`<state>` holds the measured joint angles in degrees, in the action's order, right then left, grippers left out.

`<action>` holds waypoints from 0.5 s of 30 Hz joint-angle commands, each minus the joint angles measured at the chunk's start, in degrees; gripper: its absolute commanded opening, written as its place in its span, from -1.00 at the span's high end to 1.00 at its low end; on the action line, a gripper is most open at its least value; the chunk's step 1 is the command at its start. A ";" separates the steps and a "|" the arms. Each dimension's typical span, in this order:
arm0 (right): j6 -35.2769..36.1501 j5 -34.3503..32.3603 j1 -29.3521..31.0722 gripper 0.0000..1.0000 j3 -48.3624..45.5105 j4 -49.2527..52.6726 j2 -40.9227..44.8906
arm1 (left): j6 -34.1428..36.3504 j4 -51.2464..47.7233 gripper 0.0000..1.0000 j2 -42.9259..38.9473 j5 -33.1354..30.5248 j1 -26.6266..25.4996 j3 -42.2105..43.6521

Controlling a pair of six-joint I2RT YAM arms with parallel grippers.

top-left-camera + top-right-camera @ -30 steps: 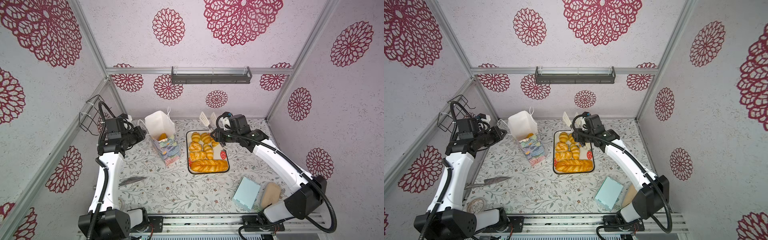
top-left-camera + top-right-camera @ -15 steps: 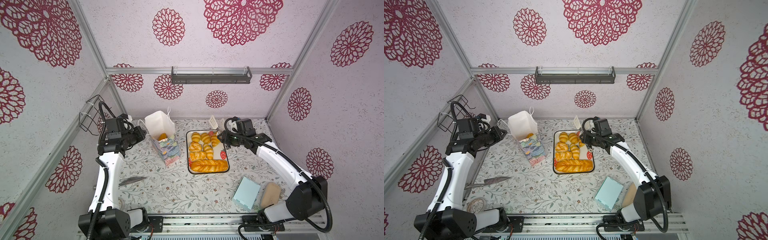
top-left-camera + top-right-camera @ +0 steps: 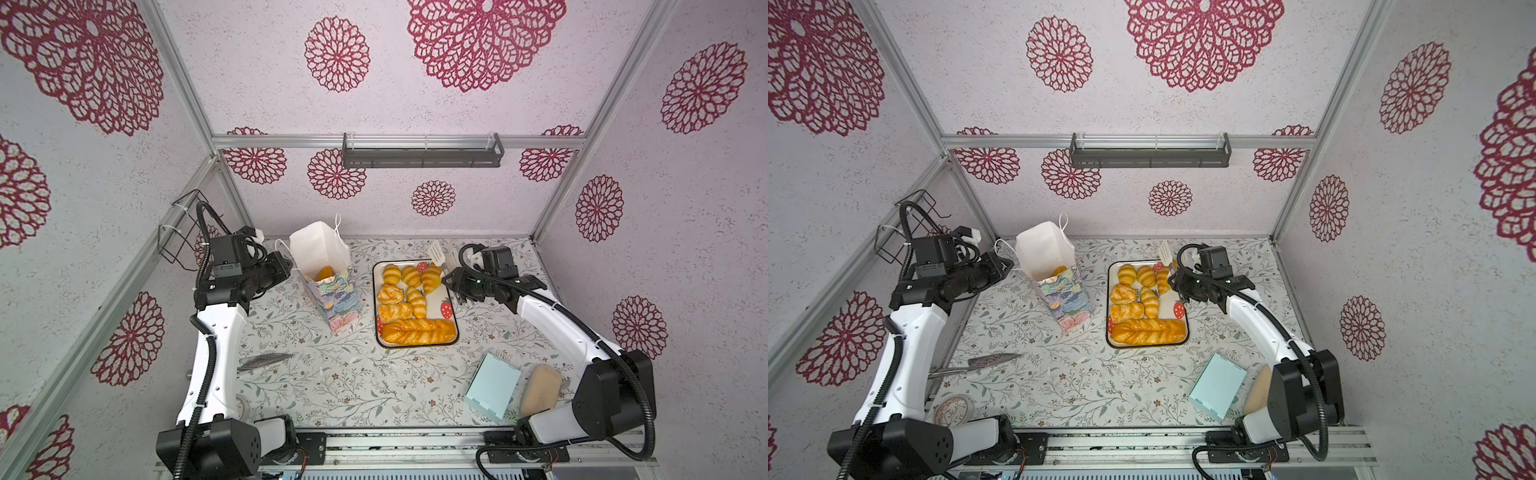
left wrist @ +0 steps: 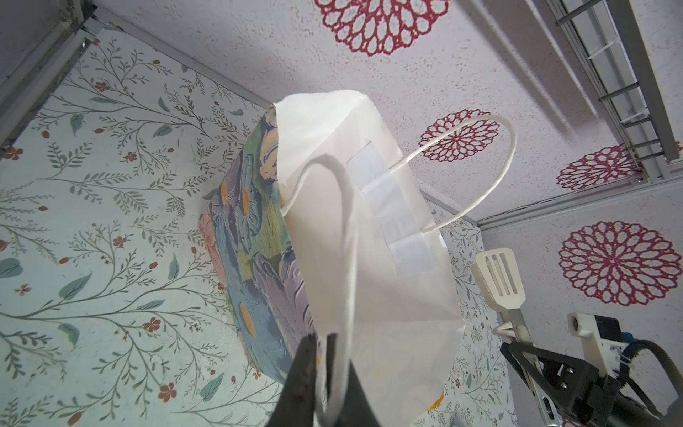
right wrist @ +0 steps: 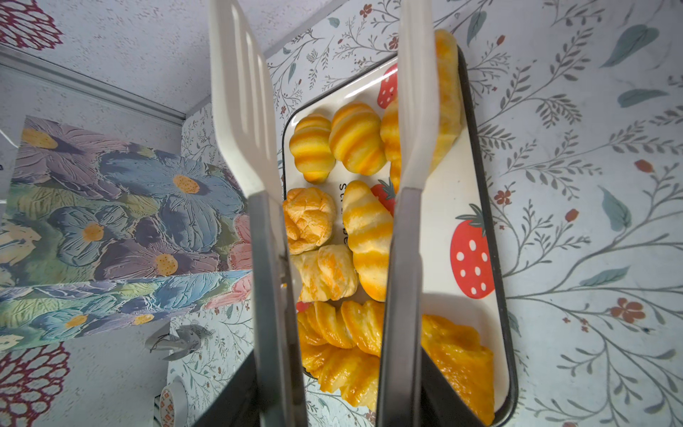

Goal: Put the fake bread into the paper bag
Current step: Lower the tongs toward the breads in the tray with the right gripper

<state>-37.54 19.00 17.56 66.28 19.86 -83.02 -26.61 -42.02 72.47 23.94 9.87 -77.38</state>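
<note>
Left wrist view alone: left jaws were closed on the white cord handle [image 4: 351, 258] of the floral paper bag [image 4: 258, 258]; right jaws were clamped on white slotted tongs [image 5: 240, 111].

The left arm [image 3: 216, 332] stands nearly upright from its base at the near edge. It bends at the wrist so the left hand [image 3: 286, 266] slants downward, pointing toward the middle, with its jaws pinched tight on a white cord handle [image 4: 347, 258]. The right arm [image 3: 552, 320] slants from its base toward the far side. The right hand [image 3: 452, 284] points inward, clasping a pair of tongs [image 3: 436, 252] by their shafts — the blades stand apart.
</note>
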 commanded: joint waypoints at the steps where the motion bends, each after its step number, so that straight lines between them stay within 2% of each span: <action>1: -2.38 3.10 -1.43 -0.03 -0.54 -5.57 2.77 | 1.07 -0.31 0.76 0.48 0.58 -0.35 -1.42; 15: -6.22 6.87 -3.57 -0.04 -6.90 -10.89 2.25 | 1.76 -0.83 0.76 1.12 0.85 -0.33 -2.25</action>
<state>-42.63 24.16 14.55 58.98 12.99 -83.00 -25.69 -42.48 73.25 24.23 9.87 -78.17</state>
